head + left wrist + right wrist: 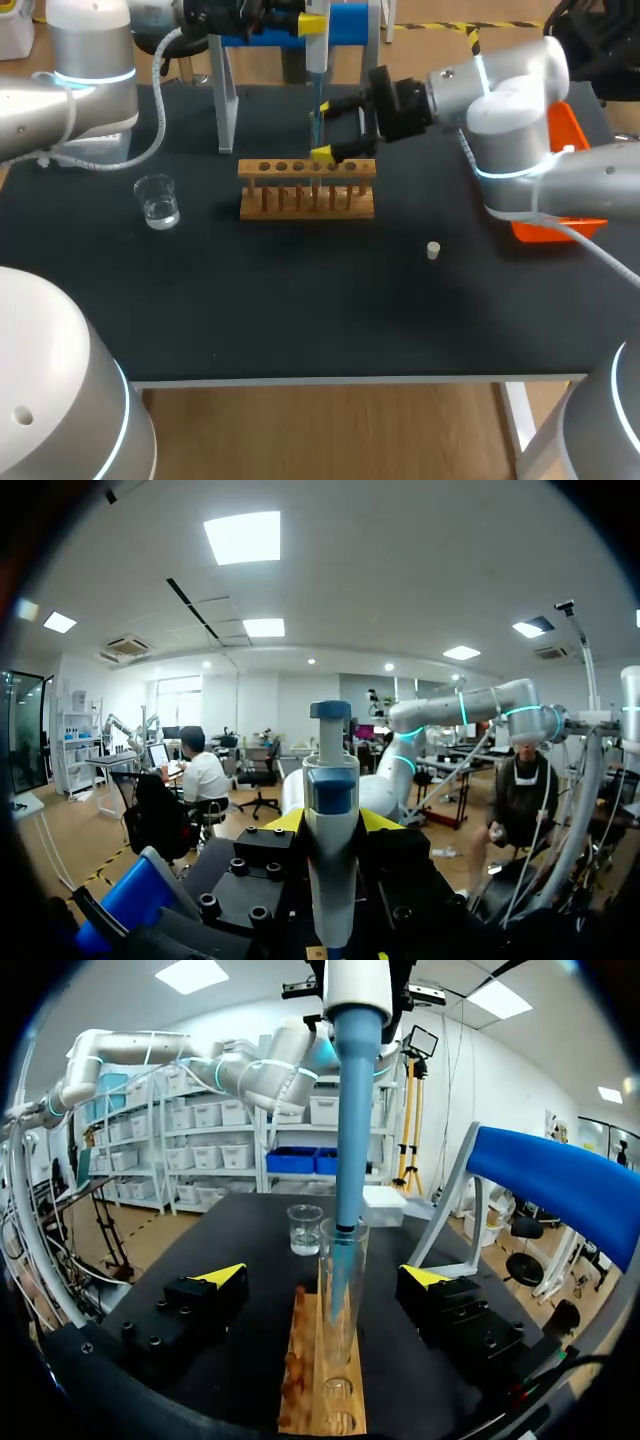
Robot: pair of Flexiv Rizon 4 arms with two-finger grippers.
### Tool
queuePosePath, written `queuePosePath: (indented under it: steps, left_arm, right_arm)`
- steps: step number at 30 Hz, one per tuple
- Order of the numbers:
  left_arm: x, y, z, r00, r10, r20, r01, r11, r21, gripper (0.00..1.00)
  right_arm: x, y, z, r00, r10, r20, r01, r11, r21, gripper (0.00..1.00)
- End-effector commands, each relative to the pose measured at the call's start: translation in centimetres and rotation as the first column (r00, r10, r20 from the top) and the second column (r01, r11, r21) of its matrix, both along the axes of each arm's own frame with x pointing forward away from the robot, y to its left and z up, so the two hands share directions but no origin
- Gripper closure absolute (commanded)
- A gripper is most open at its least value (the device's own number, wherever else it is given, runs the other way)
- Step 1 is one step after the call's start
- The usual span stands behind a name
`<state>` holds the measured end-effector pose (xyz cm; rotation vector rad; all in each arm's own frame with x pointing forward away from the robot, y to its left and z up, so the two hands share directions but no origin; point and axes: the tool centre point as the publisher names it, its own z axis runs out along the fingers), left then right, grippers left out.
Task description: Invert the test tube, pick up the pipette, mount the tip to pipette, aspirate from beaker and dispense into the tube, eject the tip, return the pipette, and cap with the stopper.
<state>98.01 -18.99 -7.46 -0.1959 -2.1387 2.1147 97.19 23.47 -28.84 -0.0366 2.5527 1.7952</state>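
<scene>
1. Black table (300,330) holds everything. Nearest on it is the stopper (433,250), lying alone, well apart from the right pincer (322,1278) and touching nothing.
2. Wooden rack (306,190) stands right under the right pincer. One test tube (342,1355) stands upright in it, mouth up, between that pincer's two fingers.
3. Right pincer is released: its yellow fingertips (222,1276) sit wide on either side of the tube, a gap on both sides, no contact.
4. Beaker (157,200) holds clear liquid and sits on the table ahead of the right pincer, past the rack's far end and apart from it.
5. Pipette (331,880) hangs upright over the tube. Its blue tip (352,1130) goes down through the tube's mouth and ends inside the glass. Cannot tell whether there is liquid in the tube.
6. Left pincer (332,825) is clenched on the pipette body, yellow fingertips (285,821) pressed against it from both sides. It sits above the right pincer.
7. Left arm (60,100) comes in from the left, right arm (520,110) from the right, and the two pincers meet over the rack.
8. Farthest: the pipette stand (228,110) at the back of the table, just behind the left pincer. An orange bin (568,125) lies to the right of the right pincer, partly hidden by the right arm.
</scene>
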Motion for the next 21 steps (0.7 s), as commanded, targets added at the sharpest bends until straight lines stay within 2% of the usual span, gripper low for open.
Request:
queuePosePath:
  steps: [1,21]
  left_arm:
    - [0.0,0.0,0.1,1.000,-0.001,0.000,0.001,1.000,0.001,1.00]
    - [0.0,0.0,0.1,1.000,-0.001,0.000,0.001,1.000,0.001,1.00]
  right_arm:
    - [0.1,0.8,-0.3,1.000,-0.005,0.007,0.005,1.000,-0.024,0.00]
    - [0.7,1.6,-1.6,0.999,-0.024,0.042,0.027,0.996,-0.087,0.00]
